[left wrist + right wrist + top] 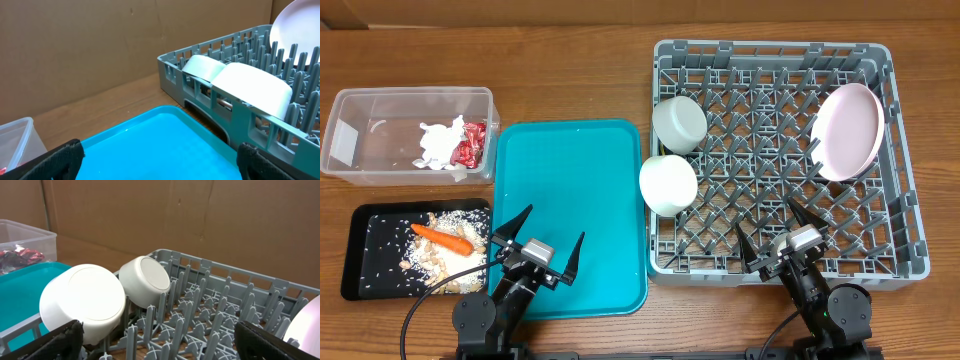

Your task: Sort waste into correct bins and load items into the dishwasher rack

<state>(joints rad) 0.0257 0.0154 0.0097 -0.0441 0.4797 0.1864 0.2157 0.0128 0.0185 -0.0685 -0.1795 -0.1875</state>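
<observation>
while both my grippers hang empty and spread, left gripper [550, 235] over teal plastic serving tray [570, 170], right gripper [767, 225] over large grey pegged plastic rack [770, 47], sorting looks done. two small round white bowls [667, 184] lie tipped against pegs, round pale pink plate [848, 132] leans upright: good for draining, i think. crumpled white napkin [442, 143], red crinkled wrapper [472, 145] in clear plastic tub [360, 140]; orange carrot [442, 238], beige crumbly scraps [445, 265] in black shallow tray [365, 250]. spoon, fork not visible.

Overhead looks straight down on the table [570, 60]; both wrist views sit low, facing forward (sharing bowls [82, 302] and rack [770, 48]).
</observation>
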